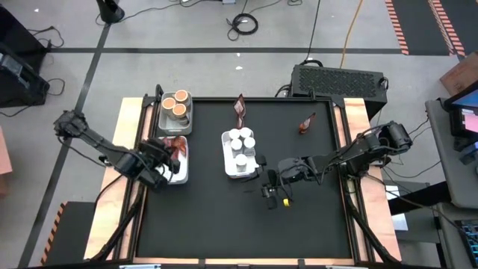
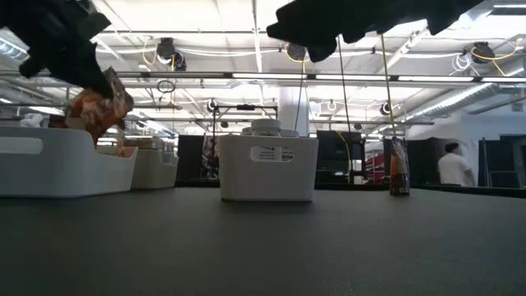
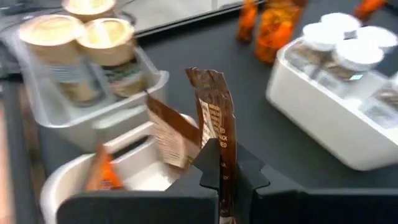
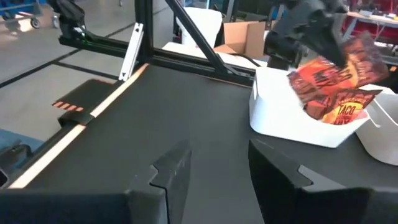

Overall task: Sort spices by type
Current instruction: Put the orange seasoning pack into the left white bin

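1. Packets first: our left hand is clamped on a reddish-brown packet, holding it upright over the packet tray at the table's left side, presumably so it drops in with its own kind.
2. Our right hand hovers high over bare table right of the jar tray, fingers parted and holding nothing; we judge it waits.
3. Tubs sit in the far-left tray; white-capped jars fill the middle one.
4. Two packets remain loose at the far edge: one centre, one right.
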Robot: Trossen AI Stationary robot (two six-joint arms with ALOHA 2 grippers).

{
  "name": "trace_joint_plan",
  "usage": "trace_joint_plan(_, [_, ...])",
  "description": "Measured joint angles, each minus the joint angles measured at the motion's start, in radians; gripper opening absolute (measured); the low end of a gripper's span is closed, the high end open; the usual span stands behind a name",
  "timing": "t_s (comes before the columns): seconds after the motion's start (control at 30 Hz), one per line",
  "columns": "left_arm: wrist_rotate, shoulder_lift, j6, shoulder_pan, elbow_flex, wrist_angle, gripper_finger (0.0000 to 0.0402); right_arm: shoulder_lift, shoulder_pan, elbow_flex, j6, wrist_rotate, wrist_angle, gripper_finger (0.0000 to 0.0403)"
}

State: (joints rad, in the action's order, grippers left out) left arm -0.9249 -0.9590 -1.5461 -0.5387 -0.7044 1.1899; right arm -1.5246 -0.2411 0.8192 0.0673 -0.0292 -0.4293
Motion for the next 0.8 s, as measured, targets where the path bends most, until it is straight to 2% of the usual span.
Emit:
trace_joint_plan(0.13, [-0.031,-0.040,0.011,-0.066,0.047,-0.113,0.0009,0.000,0.012,0.000,0.000,0.000,0.010,0.0146])
trace_joint_plan(0.23, [-0.060,-0.087,0.012,-0.113,0.048,-0.120,0.0009,0.000,0.020,0.000,0.000,0.000,0.014,0.0146])
trace_joint_plan(0.37, [-0.155,-0.170,-0.018,-0.153,0.048,-0.138,0.0009,0.000,0.032,0.000,0.000,0.000,0.013,0.0146])
trace_joint_plan(0.6, [-0.177,-0.335,-0.010,-0.158,0.049,-0.108,0.0009,0.000,0.033,0.000,-0.001,0.000,0.014,0.0146])
trace_joint_plan(0.8, [-0.206,-0.422,-0.100,-0.158,0.049,-0.041,0.0009,0.000,0.032,0.000,-0.003,0.000,0.014,0.0146])
